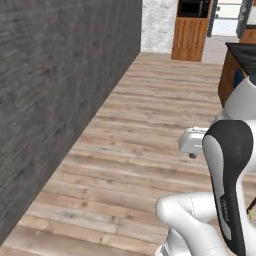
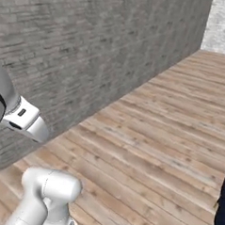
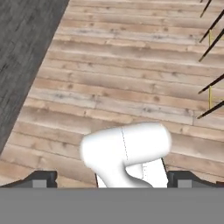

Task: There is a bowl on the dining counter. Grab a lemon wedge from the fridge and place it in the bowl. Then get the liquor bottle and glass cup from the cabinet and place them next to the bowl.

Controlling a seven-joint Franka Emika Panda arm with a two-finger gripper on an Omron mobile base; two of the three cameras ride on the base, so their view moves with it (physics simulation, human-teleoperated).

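Folded close in front of the base cameras, the white arm (image 1: pixel 225 165) is tucking itself in over the floor, and nothing is riding in its hand. From the hand's own camera the two dark fingertips (image 3: pixel 41 178) are sitting far out at either side, so the pincer (image 3: pixel 111 179) is standing spread wide and empty.

Going by size: a long grey brick wall (image 1: pixel 55 100) is running down the left side, a bare wooden plank floor (image 1: pixel 145 125) is stretching ahead, and the corner of the dining counter (image 1: pixel 239 65), black top over brown wood, is showing at the right edge of the left base view. At the far end a wooden cabinet with a black microwave (image 1: pixel 192 27) is standing against a pale wall. Thin dark legs, probably stools (image 3: pixel 210 57), are poking in at the right of the hand view.

As I judge it, the base is travelling and the lemon errand is only beginning; bowl and wedge are somewhere outside these views, so I cannot tell where they lie. Doing this step well means keeping the arm tucked, steering off the wall and the counter corner, and squaring up to the fridge doors before reaching.
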